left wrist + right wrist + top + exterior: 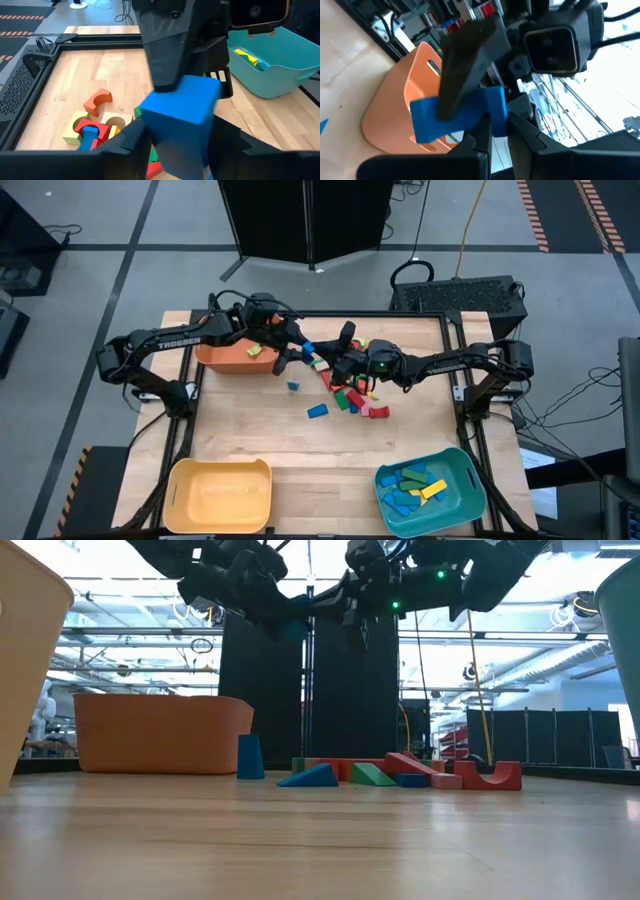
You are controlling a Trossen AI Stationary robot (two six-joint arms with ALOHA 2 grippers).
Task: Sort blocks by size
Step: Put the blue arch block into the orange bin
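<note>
A blue block (180, 112) is held in the air between my two grippers, above the table's far middle. It also shows in the right wrist view (427, 122) and the high view (308, 347). My left gripper (290, 347) comes from the left and is shut on it. My right gripper (338, 350) comes from the right and has the block's other end between its fingers. A pile of coloured blocks (352, 392) lies on the table under the right gripper. In the low view both grippers (250, 585) (375, 580) hang well above the table. My left gripper pinches the blue block's two side faces (150, 125) between its two fingers, coming level from the table's left. The block is lifted clear of the table. My right gripper pinches one end of the block (497, 117) between its two fingers, coming from the table's right. One of its fingers (167, 55) lies over the block's top, across from the left gripper's fingers.
An orange bin (232, 356) with a few blocks stands at the far left, just behind the left gripper. A yellow bin (218, 496) is at the near left and a teal bin (445, 498) with several blocks at the near right. Loose blue blocks (317, 411) and a red arch (377, 411) lie mid-table.
</note>
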